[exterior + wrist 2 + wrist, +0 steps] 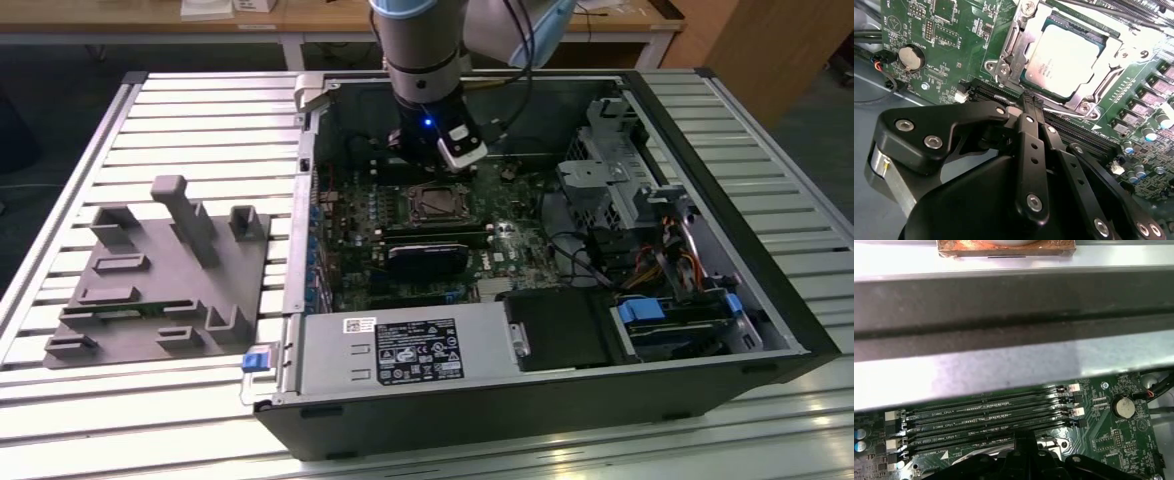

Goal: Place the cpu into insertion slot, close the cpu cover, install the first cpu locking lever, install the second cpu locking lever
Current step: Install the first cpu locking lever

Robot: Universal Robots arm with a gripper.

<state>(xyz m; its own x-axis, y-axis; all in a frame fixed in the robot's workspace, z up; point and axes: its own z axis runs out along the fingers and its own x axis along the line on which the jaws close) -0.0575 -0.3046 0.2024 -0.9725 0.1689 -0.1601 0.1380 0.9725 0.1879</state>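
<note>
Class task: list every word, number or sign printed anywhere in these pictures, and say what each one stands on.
The cpu: dark print on its metal top, too small to read.
Black label and small white label on the grey box, exterior view: print and signs, too small to read.
Memory slots: white lettering beside each, not surely readable.
Circuit board: white lettering, too small to read.
Nothing can be quoted with certainty.
</note>
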